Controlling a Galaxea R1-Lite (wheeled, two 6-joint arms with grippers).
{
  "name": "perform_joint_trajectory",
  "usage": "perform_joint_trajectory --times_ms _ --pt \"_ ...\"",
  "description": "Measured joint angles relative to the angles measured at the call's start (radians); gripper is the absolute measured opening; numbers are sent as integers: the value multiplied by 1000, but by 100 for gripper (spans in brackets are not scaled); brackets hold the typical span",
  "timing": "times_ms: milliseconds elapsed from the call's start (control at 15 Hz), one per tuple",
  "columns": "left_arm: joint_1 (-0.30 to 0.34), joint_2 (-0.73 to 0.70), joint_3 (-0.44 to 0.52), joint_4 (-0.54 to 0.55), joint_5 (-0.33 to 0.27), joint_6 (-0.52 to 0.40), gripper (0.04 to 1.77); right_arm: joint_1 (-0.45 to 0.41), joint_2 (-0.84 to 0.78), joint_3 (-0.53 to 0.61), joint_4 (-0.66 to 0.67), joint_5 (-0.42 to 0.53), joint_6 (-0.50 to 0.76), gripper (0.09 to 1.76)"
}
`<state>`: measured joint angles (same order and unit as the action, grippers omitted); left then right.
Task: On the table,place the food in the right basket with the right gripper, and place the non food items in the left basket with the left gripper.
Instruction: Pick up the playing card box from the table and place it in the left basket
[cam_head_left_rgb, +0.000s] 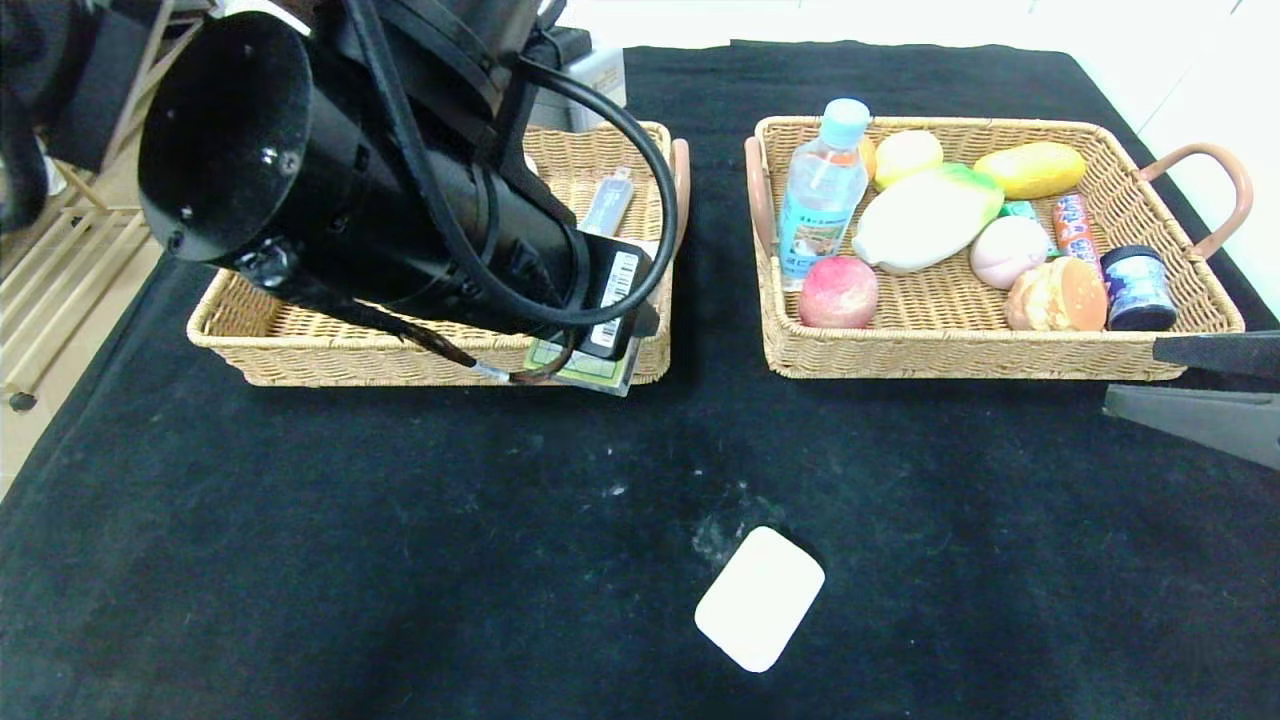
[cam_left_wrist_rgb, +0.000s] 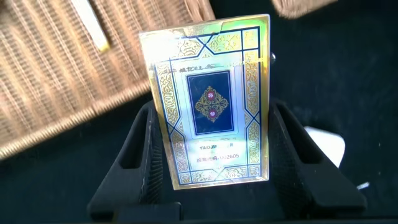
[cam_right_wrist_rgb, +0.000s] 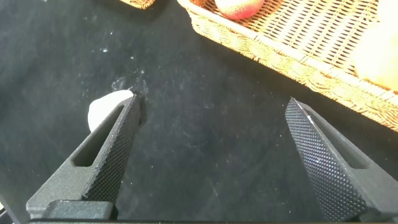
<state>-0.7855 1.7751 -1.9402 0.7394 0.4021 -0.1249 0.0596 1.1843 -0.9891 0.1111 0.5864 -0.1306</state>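
The white pad is lying nearest on the worktop, light and best pinched across its short edges. The left end effector is clamping the stiff card box over the left basket. The right end effector is idling wide open, gripping nothing.

Bare table surrounds the white pad; right basket crowded.

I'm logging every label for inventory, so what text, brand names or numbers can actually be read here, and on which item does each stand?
"YAOJI": on the card box held between the left gripper fingers, left wrist view.
A number ending "2605": beneath it on the same box; the characters before it are too blurred.
Water bottle label: too small to read.
Barcode label on the left gripper: bars only, digits illegible.
Red tube and dark jar in the right basket: print unreadable.
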Motion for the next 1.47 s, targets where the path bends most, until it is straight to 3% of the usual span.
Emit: perform_joint_trajectory --times_ms 133,333,867,1467 --pt "41 -14 3 -14 -50 42 101 0 1 0 0 0 -1 171" --pt "108 -28 -1 -37 -71 81 101 0 4 1 0 0 -1 171" --pt "310 -13 12 -238 -218 170 101 3 11 1 -3 1 -2 171" --pt "489 82 5 -464 -310 240 101 3 11 1 -3 0 -2 171"
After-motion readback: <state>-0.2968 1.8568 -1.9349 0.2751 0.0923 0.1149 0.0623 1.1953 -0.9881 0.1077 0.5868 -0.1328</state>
